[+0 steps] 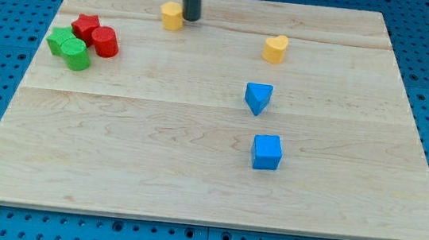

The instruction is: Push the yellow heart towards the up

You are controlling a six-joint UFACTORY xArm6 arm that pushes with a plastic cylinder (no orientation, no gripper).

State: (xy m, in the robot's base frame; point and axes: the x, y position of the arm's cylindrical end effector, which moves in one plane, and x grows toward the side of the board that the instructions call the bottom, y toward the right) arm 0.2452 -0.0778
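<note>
My tip (190, 19) is the lower end of a straight dark rod; there are no fingers on this arm, so nothing opens, closes or holds anything, and the rod can only shove. The tip stands near the view's top edge of the pale wooden desk (193, 174), touching or just beside the right-hand side of a small yellow block (172, 16) whose shape I cannot make out for certain.

The block the task seems to mean, the yellow heart-shaped block (275, 48), lies to the view's right of my tip and a little lower in the view, well apart from it, with bare wood between. So the tip is on the wrong side for the job: to send the heart toward the view's top, I judge the tip must first travel right and downward, pass around the heart and come to rest just below it, then push straight up. The heart already sits in the upper part of the desk, so the room left above it is modest.

Below the heart lies a blue wedge-like block (257, 97), and lower again a blue cube (267, 152); the wedge is near enough that the approach should slip between it and the heart without nudging either. Far at the view's left, a red star-like block (86, 25), a red cylinder (104, 41), a green star-like block (61, 41) and a green cylinder (76, 55) are clustered, out of the way.
</note>
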